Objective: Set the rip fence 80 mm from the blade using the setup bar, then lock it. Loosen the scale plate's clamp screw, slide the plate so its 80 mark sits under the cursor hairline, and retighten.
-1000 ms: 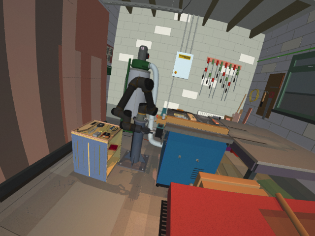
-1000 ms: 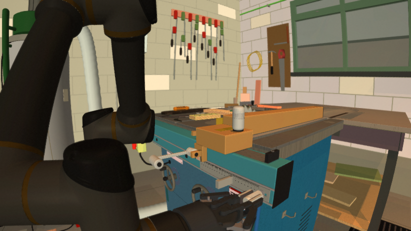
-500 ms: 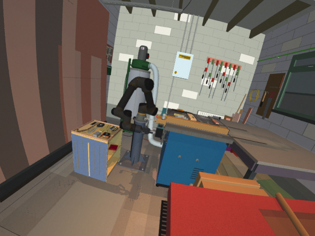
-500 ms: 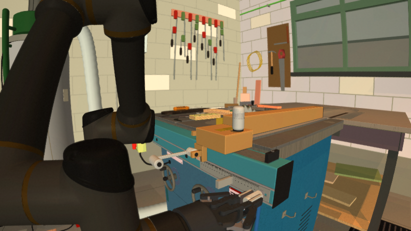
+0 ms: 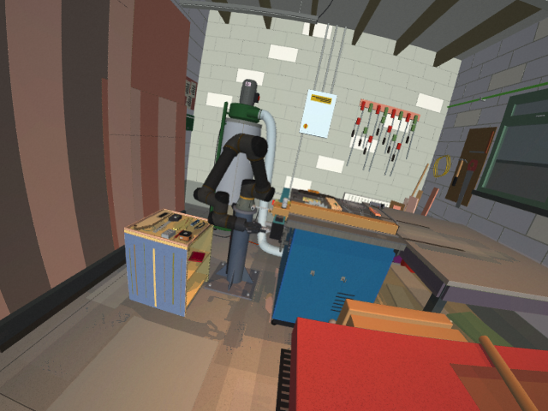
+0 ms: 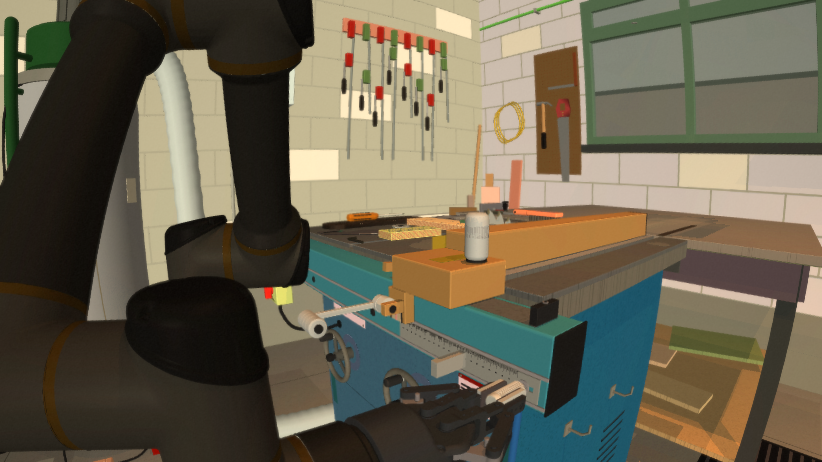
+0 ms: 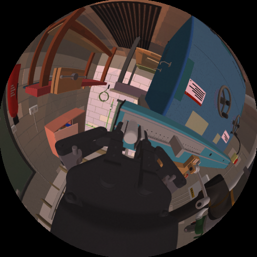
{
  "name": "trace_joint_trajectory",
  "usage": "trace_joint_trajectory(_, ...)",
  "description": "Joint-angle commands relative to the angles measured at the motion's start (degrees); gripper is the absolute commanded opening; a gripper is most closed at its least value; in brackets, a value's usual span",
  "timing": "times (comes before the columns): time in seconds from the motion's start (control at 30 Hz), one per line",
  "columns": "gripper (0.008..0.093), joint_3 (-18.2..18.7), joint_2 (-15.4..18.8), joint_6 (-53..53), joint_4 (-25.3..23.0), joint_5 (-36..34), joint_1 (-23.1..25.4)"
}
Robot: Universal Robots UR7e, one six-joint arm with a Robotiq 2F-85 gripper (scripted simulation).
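Note:
The scale plate runs along the front rail of the blue table saw. Its knurled clamp screw knob sticks out near the rail's right end. My gripper is at that knob below the rail, and its fingers are closed on the knob from either side. The orange rip fence lies across the saw top. Its head sits over the rail with a grey knob standing on it. A lock lever with a white handle points left from the head.
Behind the saw stand a block wall with a rack of clamps and a dust collector. A blue tool cart is left of my pedestal. An outfeed table extends right. Two handwheels sit on the saw's front.

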Motion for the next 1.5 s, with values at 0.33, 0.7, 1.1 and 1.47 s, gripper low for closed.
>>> trace_joint_trajectory(0.33,0.008,-0.01,-0.05,0.0,0.01,0.01,0.01)
trace_joint_trajectory(0.7,0.008,-0.01,-0.05,0.13,0.01,0.01,0.01)
trace_joint_trajectory(1.1,0.008,-0.01,-0.05,4.56,0.0,0.01,0.01)
trace_joint_trajectory(1.47,0.008,-0.01,-0.05,17.0,-0.01,0.01,0.01)
